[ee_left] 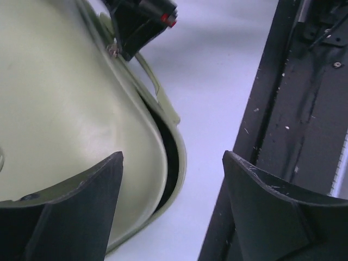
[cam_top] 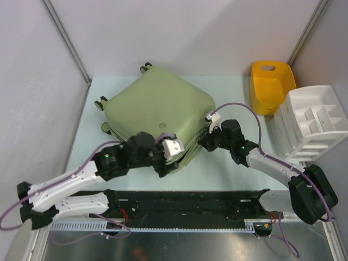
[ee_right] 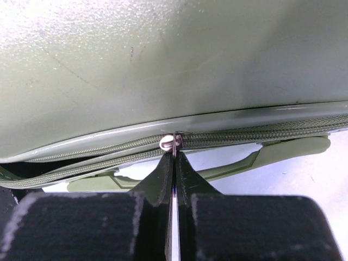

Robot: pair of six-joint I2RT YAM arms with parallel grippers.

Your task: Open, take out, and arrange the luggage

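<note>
While the luggage [cam_top: 157, 106] lies diagonally, wheels far-left, right end effector [ee_right: 173, 156] pinches its zipper pull [ee_right: 168, 143], left end effector [ee_left: 173, 163] wide.

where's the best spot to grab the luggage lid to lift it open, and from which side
Grip the luggage by its upper shell's rim at the near corner, where the unzipped seam gapes. Come from the near side with the left fingers, one over the shell, one into the gap; the dome offers no edge.
</note>
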